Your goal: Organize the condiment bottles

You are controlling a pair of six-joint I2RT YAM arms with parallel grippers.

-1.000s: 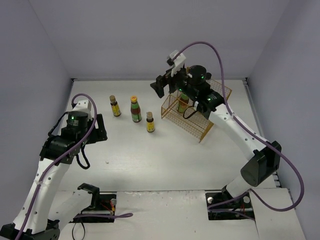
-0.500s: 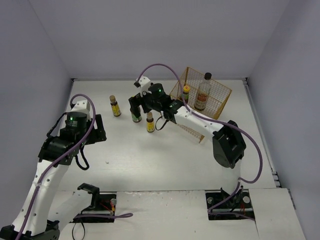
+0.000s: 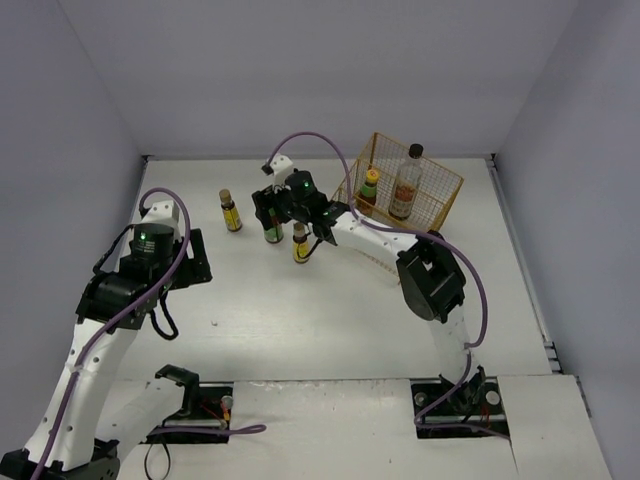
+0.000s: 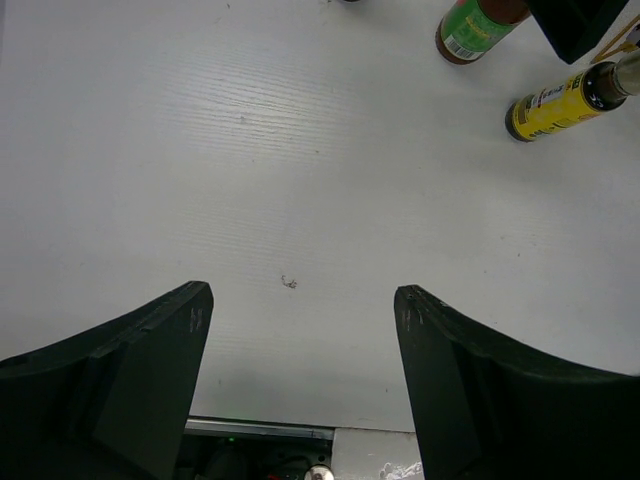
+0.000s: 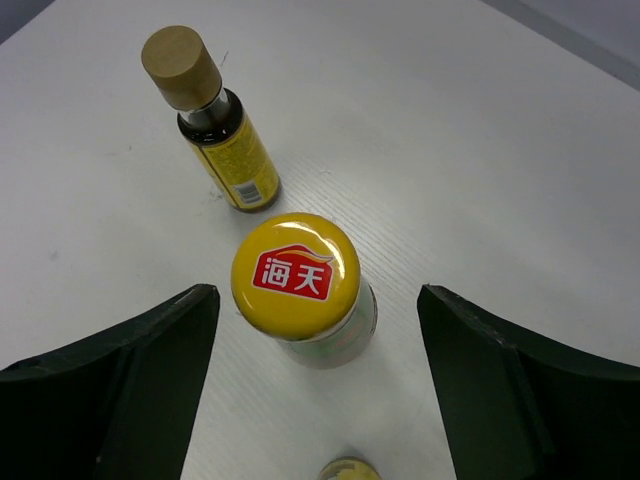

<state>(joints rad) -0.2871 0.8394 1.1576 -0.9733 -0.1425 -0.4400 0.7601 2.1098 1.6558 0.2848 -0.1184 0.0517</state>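
Note:
Three condiment bottles stand on the table. A short yellow-labelled one (image 3: 231, 212) is on the left. A dark orange-capped one (image 3: 272, 235) is in the middle, and another short yellow-labelled one (image 3: 299, 246) is to its right. My right gripper (image 3: 270, 213) is open just above the orange-capped bottle. In the right wrist view its cap (image 5: 296, 275) sits between the spread fingers of that gripper (image 5: 315, 300), untouched. The tall clear black-capped bottle (image 3: 405, 185) and the second orange-capped bottle (image 3: 369, 188) stand in the wire basket (image 3: 445, 200). My left gripper (image 4: 303, 300) is open and empty.
The left wrist view shows bare white table, with the green-labelled bottle (image 4: 475, 25) and a yellow-labelled bottle (image 4: 560, 100) at its top right. The basket stands at the back right, near the back wall. The left arm (image 3: 150, 250) hangs over the table's left side.
My right gripper has swung left from over the basket to above the orange-capped bottle on the table. The two bottles in the basket now show. The left arm has not moved.

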